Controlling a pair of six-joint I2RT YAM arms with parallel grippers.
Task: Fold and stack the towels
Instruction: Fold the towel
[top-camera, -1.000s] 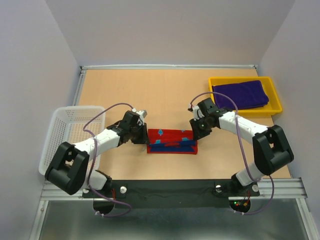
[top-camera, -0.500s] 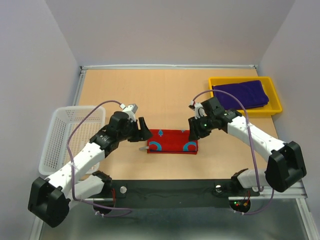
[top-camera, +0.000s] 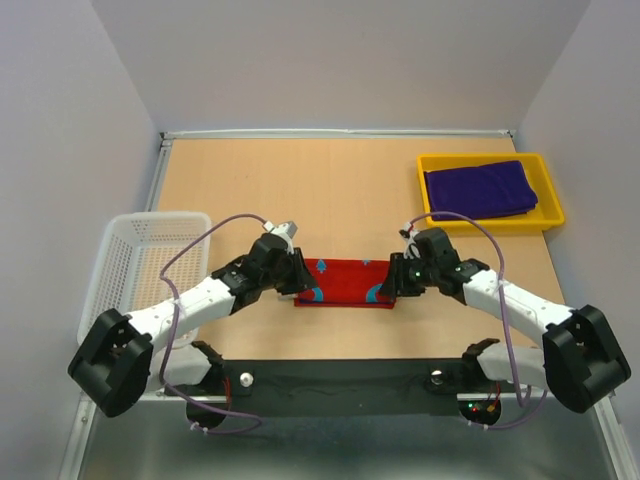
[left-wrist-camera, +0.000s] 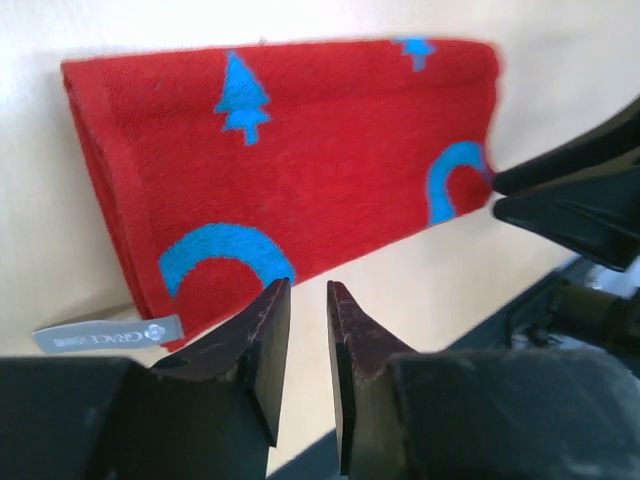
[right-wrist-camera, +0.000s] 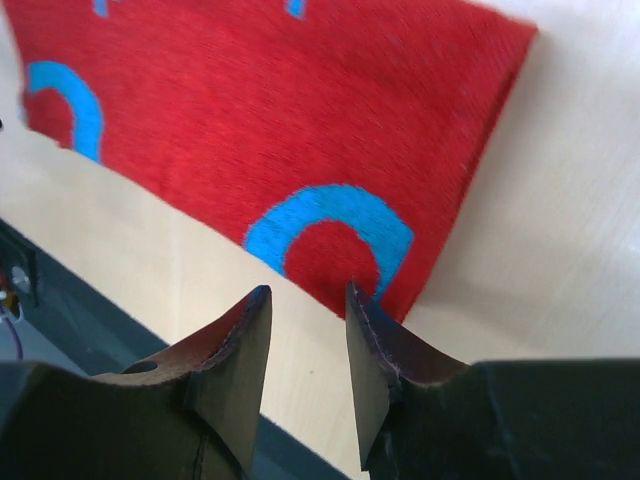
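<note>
A red towel (top-camera: 345, 282) with light-blue curved marks lies folded into a long strip on the table near its front middle. In the left wrist view the red towel (left-wrist-camera: 290, 170) has a white label (left-wrist-camera: 110, 335) at its near left corner. My left gripper (top-camera: 300, 284) is at the strip's left end, its jaws (left-wrist-camera: 307, 292) narrowly apart over bare table with nothing between them. My right gripper (top-camera: 393, 284) is at the right end, open and empty (right-wrist-camera: 308, 295) just off the towel's (right-wrist-camera: 260, 110) near edge. A folded deep purple towel (top-camera: 478, 188) lies in the tray.
The yellow tray (top-camera: 490, 158) stands at the back right. A white mesh basket (top-camera: 140, 265) sits at the left edge of the table. The black base rail (top-camera: 340, 385) runs along the near edge, just below the towel.
The towel's blue-purple underside barely shows; it now lies flat, red side up. The left gripper opened wide, drew back, then came back narrower. The right gripper shifted slightly toward the near right corner.
</note>
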